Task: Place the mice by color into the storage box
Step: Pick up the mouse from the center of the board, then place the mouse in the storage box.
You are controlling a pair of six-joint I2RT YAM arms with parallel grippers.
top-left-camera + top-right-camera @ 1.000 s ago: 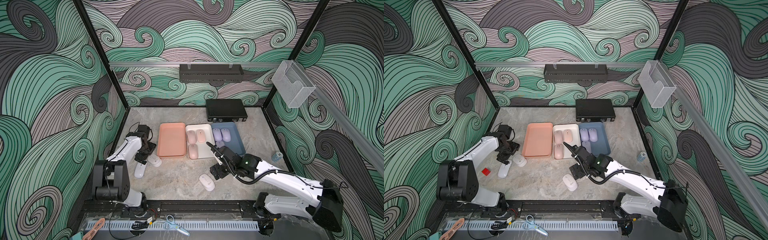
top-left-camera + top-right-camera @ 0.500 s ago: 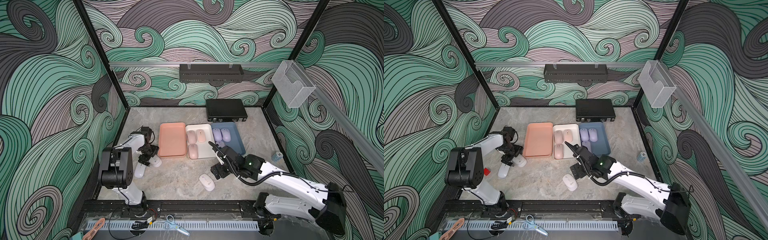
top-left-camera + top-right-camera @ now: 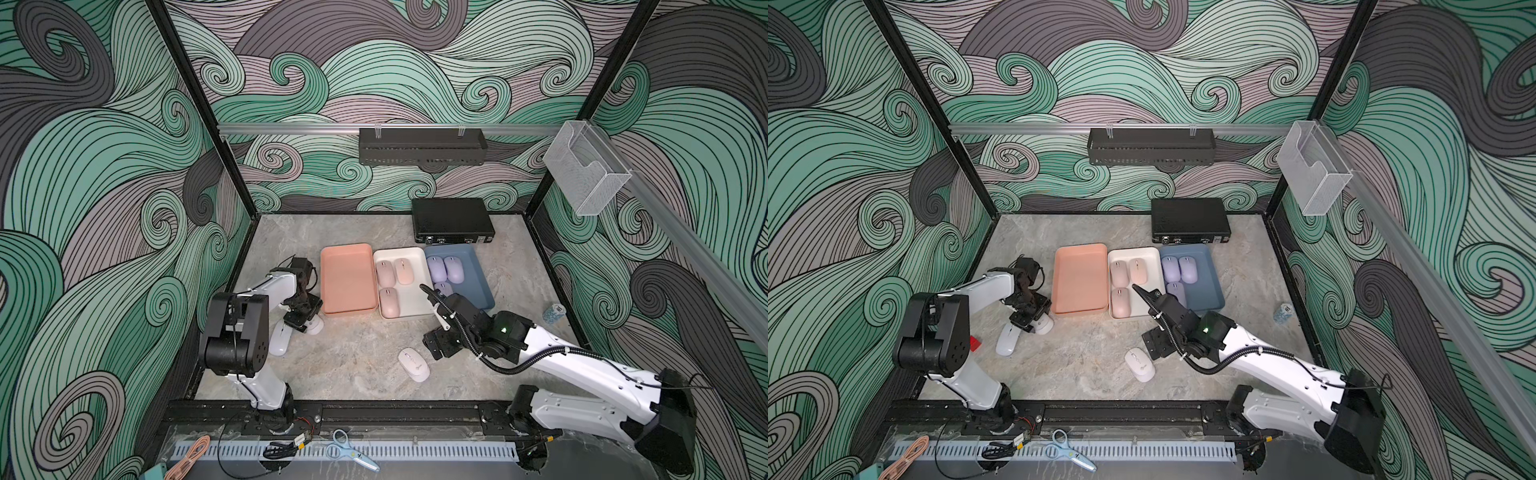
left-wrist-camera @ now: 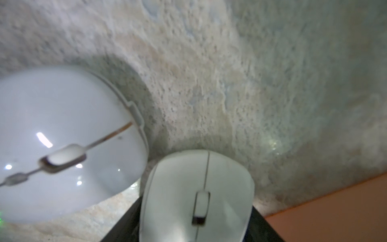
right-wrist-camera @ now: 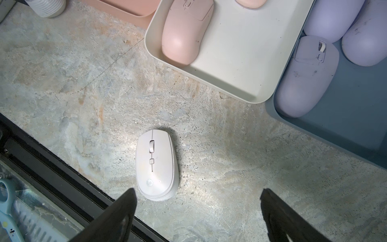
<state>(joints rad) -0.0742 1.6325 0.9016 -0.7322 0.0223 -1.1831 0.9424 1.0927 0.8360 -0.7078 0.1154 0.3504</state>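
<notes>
- A glossy whitish mouse (image 3: 279, 338) lies on the table (image 3: 357, 357), just outside the left pincer
- The left pincer (image 3: 304, 319), wider a second ago, has closed onto a second whitish mouse (image 4: 196, 197), with dark fingers against both its flanks, beside the orange tray (image 3: 347, 278)
- The cream tray (image 5: 236, 62) holds three pink mice (image 3: 389, 302)
- A third whitish mouse (image 5: 156, 165) lies unmoved on the table before that tray; its faint logo is too pale to read
- The right pincer (image 5: 198, 194) hangs wide open near it, gripping nothing, as before
- The blue tray (image 3: 473, 282) holds three purple mice (image 3: 453, 269)
</notes>
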